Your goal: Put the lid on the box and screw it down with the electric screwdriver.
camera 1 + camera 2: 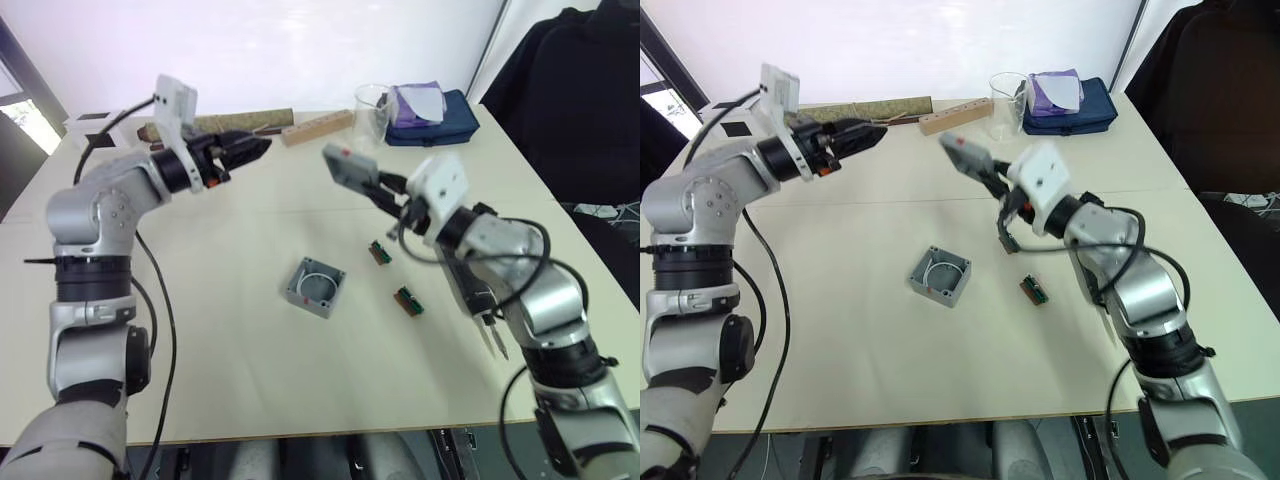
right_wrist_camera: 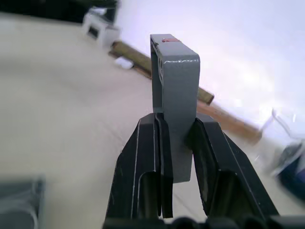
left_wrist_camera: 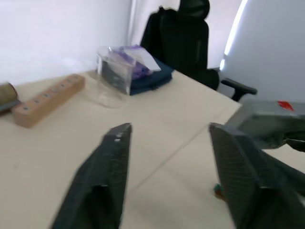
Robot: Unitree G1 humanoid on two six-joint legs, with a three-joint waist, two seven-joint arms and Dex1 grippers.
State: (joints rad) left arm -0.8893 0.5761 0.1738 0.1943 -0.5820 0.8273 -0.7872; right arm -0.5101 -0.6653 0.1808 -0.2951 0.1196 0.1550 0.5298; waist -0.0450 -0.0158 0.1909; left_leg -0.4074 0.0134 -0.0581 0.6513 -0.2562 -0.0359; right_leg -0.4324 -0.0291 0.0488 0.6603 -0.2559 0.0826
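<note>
The grey box (image 1: 316, 288) sits open-side up in the middle of the table, with a white wire loop inside. My right gripper (image 1: 375, 185) is raised above and behind the box, shut on the grey lid (image 1: 345, 163), which it holds by one edge (image 2: 174, 95). My left gripper (image 1: 245, 150) hovers open and empty over the far left of the table, its fingers (image 3: 114, 152) pointing towards the lid (image 3: 271, 119). The black electric screwdriver (image 1: 490, 330) lies right of the small green parts, mostly hidden behind my right forearm.
Two small green parts (image 1: 379, 253) (image 1: 407, 301) lie right of the box. Along the far edge stand a clear beaker (image 1: 371, 110), a blue pouch (image 1: 432, 115), a wooden block (image 1: 317, 127), a brown roll (image 1: 250, 120) and a white cube (image 1: 95, 125). A black chair (image 1: 570, 90) stands at the right.
</note>
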